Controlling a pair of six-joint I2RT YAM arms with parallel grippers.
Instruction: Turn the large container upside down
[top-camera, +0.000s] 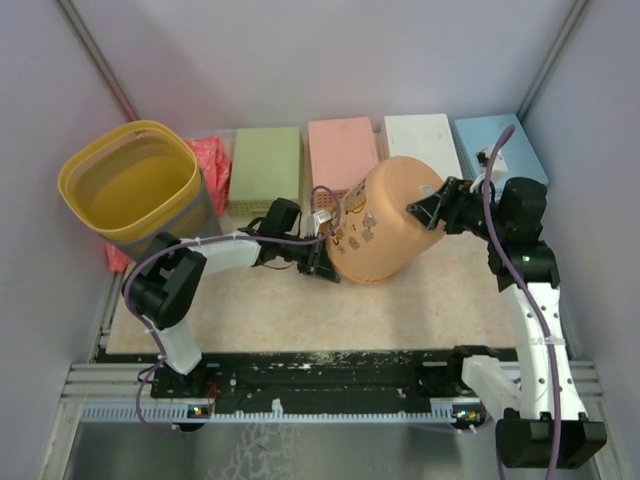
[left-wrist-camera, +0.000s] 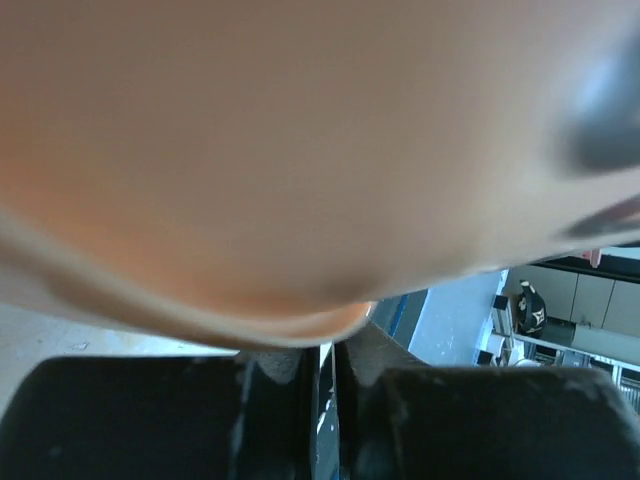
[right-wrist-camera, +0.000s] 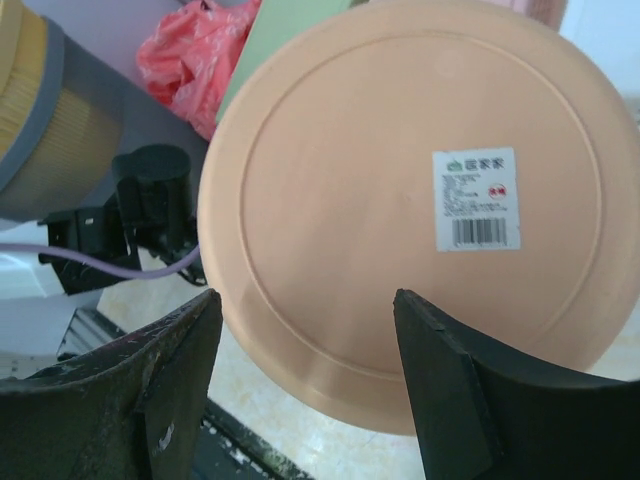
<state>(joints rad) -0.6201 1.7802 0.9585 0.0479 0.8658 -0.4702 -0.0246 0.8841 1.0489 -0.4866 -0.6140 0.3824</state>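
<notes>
Large peach round plastic container (top-camera: 385, 220) is lying sideways | left pincer (top-camera: 322, 262) is clenching its rim | right pincer (right-wrist-camera: 305, 300) is gaping wide at its base

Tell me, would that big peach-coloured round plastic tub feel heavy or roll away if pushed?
Probably light: the peach-coloured round plastic tub lies tilted with only the left gripper pinching its rim. Its rounded wall would likely roll if let go. The smooth flat base may slip against the open right gripper.
</notes>
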